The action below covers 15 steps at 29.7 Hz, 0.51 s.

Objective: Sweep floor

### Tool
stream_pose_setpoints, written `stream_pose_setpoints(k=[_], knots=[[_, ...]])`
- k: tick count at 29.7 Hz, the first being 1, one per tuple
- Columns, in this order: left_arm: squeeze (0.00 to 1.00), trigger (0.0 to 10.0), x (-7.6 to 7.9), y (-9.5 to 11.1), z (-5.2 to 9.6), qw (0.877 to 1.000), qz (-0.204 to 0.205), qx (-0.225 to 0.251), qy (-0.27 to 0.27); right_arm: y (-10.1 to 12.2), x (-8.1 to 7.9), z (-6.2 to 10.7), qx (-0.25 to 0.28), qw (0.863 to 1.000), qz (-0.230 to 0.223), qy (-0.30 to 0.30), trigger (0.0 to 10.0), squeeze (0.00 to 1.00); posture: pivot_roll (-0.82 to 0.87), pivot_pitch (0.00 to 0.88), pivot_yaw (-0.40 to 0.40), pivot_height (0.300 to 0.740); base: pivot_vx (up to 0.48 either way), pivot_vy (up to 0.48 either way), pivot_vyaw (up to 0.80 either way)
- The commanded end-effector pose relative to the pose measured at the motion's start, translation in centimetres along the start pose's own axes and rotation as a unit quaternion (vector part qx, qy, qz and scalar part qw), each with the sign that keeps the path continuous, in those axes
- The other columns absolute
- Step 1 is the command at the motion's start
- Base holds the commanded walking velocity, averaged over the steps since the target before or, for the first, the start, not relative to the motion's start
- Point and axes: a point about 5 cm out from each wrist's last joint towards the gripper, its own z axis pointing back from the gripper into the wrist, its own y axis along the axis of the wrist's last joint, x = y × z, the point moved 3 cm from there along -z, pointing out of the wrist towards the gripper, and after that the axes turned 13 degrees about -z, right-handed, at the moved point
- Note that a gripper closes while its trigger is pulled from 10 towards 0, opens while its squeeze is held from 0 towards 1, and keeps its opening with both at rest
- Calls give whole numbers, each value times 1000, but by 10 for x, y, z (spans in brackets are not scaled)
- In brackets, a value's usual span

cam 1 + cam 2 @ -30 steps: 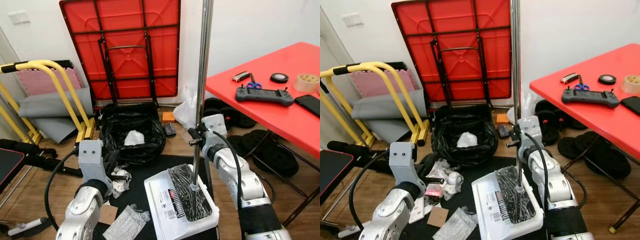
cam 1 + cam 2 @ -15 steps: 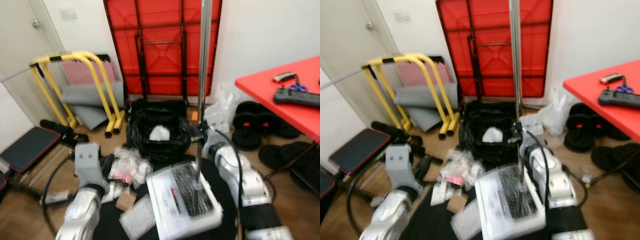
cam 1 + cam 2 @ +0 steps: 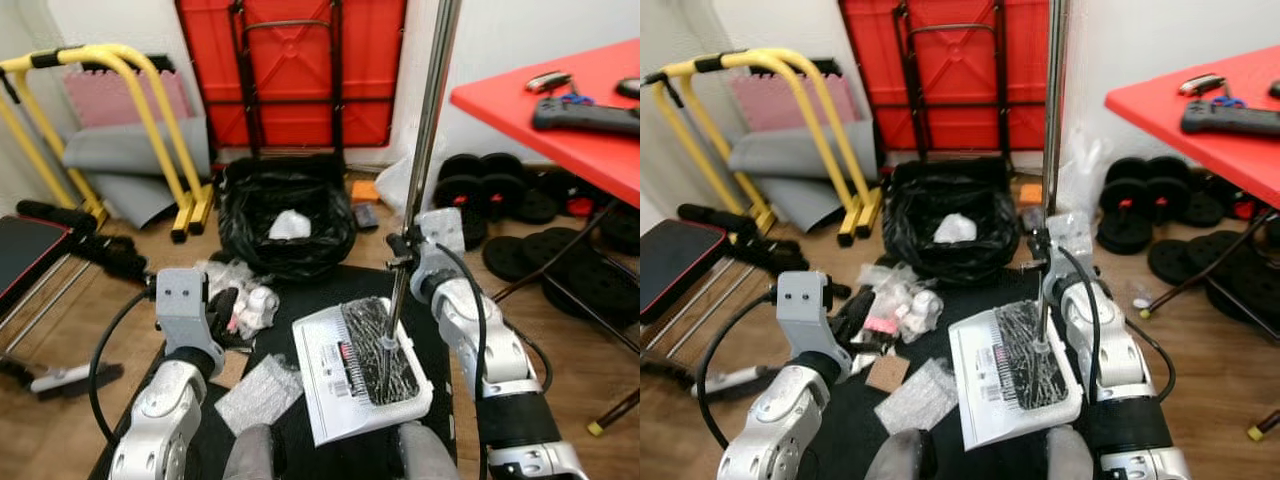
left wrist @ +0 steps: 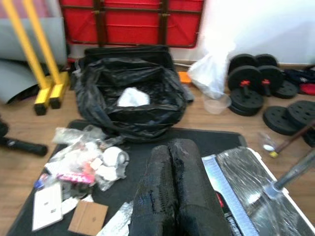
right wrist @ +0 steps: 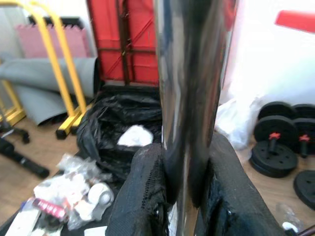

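On a black mat, R gripper is clamped round the steel pole of a white dustpan, w/ black bristles lying in the pan. L gripper hovers over the mat, fingers pressed together, holding nothing. Trash pile sits just beside the dustpan; black bag beyond it, near the wall.

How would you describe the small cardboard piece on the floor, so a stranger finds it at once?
Start at the black trash bag by the red wall panel, then move toward the robot past the heap of white wrappers. The cardboard piece lies flat beside the bubble wrap, the one brown square there.
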Motion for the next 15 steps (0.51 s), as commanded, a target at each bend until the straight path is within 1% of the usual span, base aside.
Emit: stream_pose_setpoints(k=[1, 2, 3, 4, 6, 7, 8, 10, 15], knots=[[0, 10000, -2, -4, 1, 1000, 0, -10, 4, 32, -2, -5, 70, 998, 0, 0, 10000, 0, -16, 49, 28, 585, 0, 0, 0], [0, 10000, -2, -4, 1, 1000, 0, -10, 4, 37, 0, -7, 81, 997, -3, -5, 10000, 0, -15, 50, 28, 580, 0, 0, 0], [0, 10000, -2, -4, 1, 1000, 0, -10, 4, 37, 0, -7, 81, 997, -3, -5, 10000, 0, -15, 50, 28, 580, 0, 0, 0], [0, 10000, -2, -4, 1, 1000, 0, -10, 4, 42, 1, -9, 91, 996, -6, -9, 10000, 0, -13, 50, 29, 575, 0, 0, 0], [0, 10000, -2, -4, 1, 1000, 0, -10, 4, 42, 1, -9, 91, 996, -6, -9, 10000, 0, -13, 50, 29, 575, 0, 0, 0], [0, 10000, -2, -4, 2, 1000, 0, -10, 3, 48, 3, -11, 102, 995, -9, -13, 10000, 0, -11, 50, 29, 570, 0, 0, 0], [0, 10000, -2, -4, 2, 1000, 0, -10, 3, 48, 3, -11, 102, 995, -9, -13, 10000, 0, -11, 50, 29, 570, 0, 0, 0], [0, 10000, -2, -4, 3, 1000, -1, -10, 4, 60, 7, -16, 125, 992, -11, -21, 10000, 0, -4, 56, 32, 560, 0, 0, 0], [0, 10000, -2, -4, 4, 1000, -3, -11, 2, 69, 12, -22, 139, 990, -9, -28, 10000, 0, 5, 56, 30, 545, 0, 0, 0]])
